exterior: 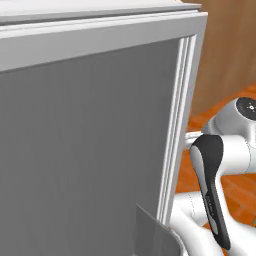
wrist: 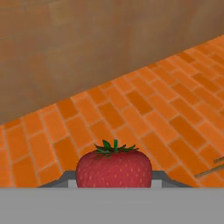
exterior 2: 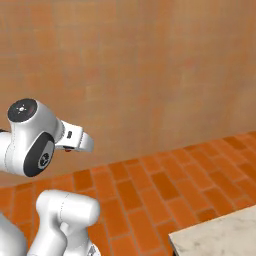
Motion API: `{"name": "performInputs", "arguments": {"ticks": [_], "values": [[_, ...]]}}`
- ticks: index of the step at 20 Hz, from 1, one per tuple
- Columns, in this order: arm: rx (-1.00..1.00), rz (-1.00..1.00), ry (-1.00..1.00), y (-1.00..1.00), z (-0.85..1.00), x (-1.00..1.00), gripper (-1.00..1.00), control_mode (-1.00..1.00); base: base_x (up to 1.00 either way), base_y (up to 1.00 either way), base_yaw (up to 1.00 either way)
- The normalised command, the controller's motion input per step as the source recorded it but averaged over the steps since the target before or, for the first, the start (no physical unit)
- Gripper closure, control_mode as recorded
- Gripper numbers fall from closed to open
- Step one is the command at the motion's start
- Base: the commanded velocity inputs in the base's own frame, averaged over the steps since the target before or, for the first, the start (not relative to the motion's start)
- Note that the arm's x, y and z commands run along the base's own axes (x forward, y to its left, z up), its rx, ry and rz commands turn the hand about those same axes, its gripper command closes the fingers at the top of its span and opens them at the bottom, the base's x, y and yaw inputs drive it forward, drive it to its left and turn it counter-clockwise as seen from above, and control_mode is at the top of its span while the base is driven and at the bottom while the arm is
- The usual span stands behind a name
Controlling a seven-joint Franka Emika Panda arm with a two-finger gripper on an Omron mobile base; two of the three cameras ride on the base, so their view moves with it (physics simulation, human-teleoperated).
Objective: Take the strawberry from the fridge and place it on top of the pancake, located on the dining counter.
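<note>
The gripper [wrist: 114, 186] has the strawberry [wrist: 113, 168] pinched tight between its tips, green leaves up, right at the bottom of the hand view. Past it there's orange brick floor [wrist: 131, 105], then a tan wall [wrist: 87, 39]. From the left base view, the grey fridge [exterior: 85, 145] door stands close beside the arm. A corner of the dining counter [exterior 2: 220, 237] pokes in at lower right of the right base view.

You see an orange brick floor [exterior 2: 165, 185] running to the tan wall [exterior 2: 150, 70]. The dining counter [exterior 2: 220, 237] shows one pale marbled corner at lower right, standing on that floor.
</note>
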Motion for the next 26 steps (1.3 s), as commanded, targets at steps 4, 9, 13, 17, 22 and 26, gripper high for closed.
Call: {"name": "performInputs", "arguments": {"ticks": [4,9,13,17,22,26], "values": [[0.0,0.0,0.0,0.0,0.0,0.0,1.0,1.0,0.76,0.97,0.5],[0.0,0.0,0.0,0.0,0.0,0.0,1.0,1.0,1.0,0.53,0.39],[0.0,0.0,0.0,0.0,0.0,0.0,1.0,1.0,1.0,0.42,0.17],[0.0,0.0,0.0,0.0,0.0,0.0,1.0,1.0,1.0,0.26,-0.03],[0.0,0.0,0.0,0.0,0.0,0.0,1.0,1.0,1.0,0.19,-0.3],[0.0,0.0,0.0,0.0,0.0,0.0,1.0,1.0,1.0,-0.3,-0.3]]}}
